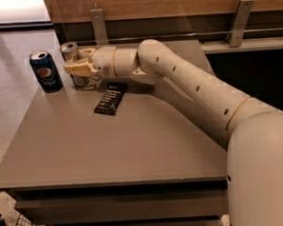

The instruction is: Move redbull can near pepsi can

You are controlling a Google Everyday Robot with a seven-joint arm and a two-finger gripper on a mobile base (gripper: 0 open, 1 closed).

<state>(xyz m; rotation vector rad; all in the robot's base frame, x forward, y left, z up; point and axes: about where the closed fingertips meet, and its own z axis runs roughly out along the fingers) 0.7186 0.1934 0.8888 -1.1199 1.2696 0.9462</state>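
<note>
The redbull can [71,54], slim and silver, stands upright at the table's far left, its base on or just above the top. My gripper [77,67] is shut on the redbull can, with one tan finger [78,69] across its front. The pepsi can [45,71], wider and dark blue with a round logo, stands just left of it, a small gap apart. My arm reaches in from the right across the table's back.
A dark flat snack bar [111,99] lies on the grey table [115,149] just below and right of my gripper. The table's left edge runs close to the pepsi can. A wooden wall with metal brackets [99,24] stands behind.
</note>
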